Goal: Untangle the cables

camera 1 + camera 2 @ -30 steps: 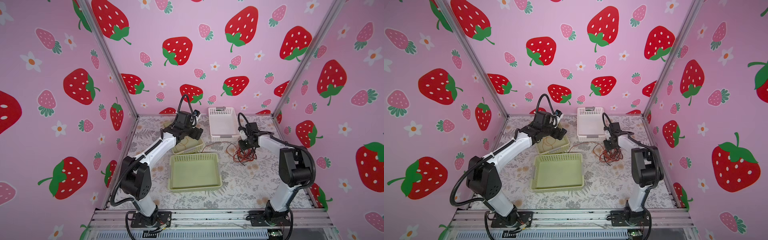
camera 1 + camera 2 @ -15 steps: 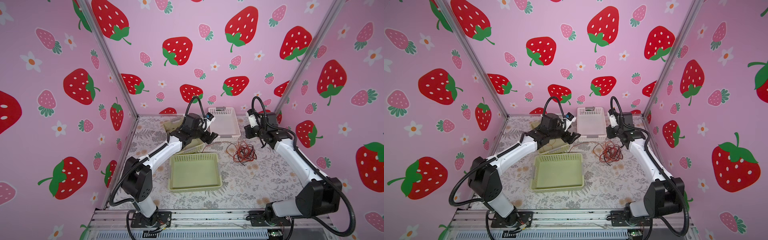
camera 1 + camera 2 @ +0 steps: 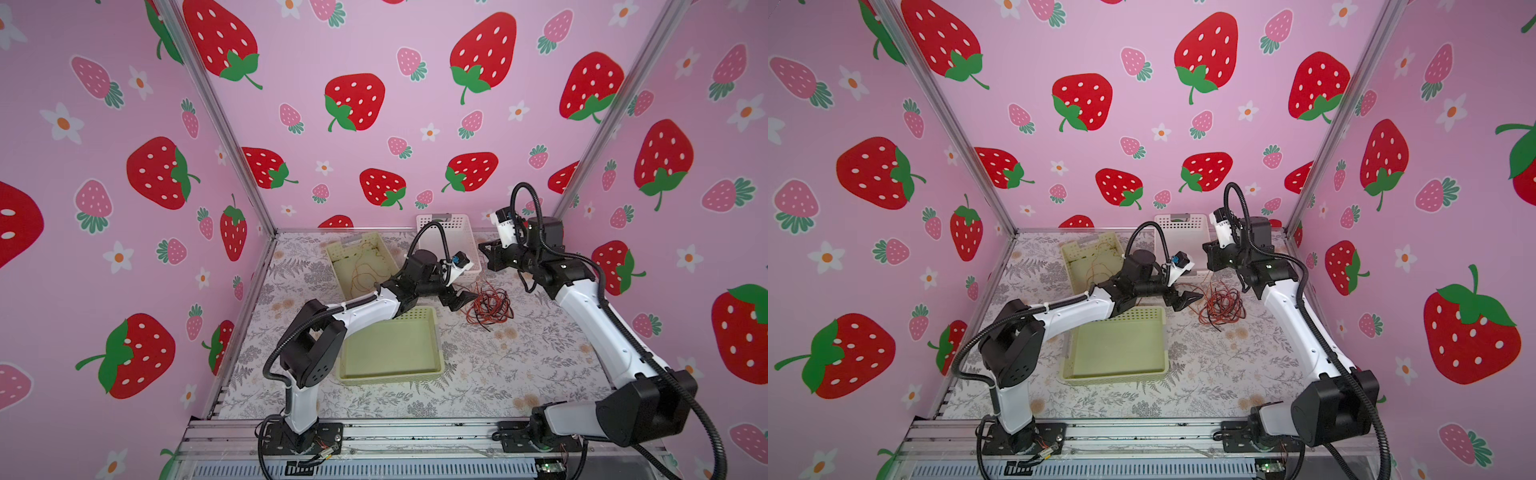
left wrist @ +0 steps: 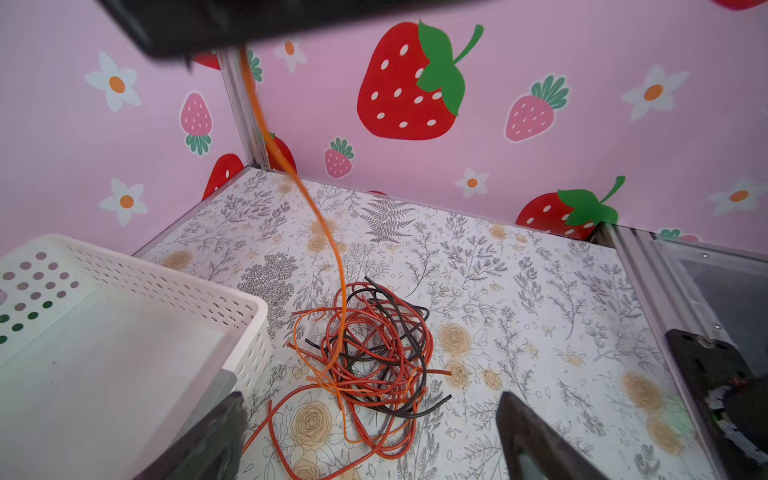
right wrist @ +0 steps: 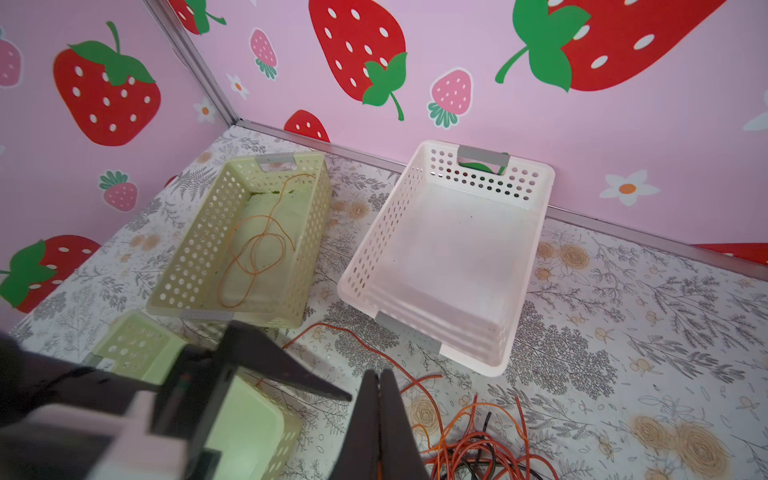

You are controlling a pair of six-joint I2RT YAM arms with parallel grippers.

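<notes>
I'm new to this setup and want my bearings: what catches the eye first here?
The pink strawberry walls, then the tangle of red, orange and black cables on the table, right of the middle. One orange cable rises from it to the shut right pincer, while the open left pincer hovers beside the tangle. A second orange cable lies alone in the back green basket.
</notes>
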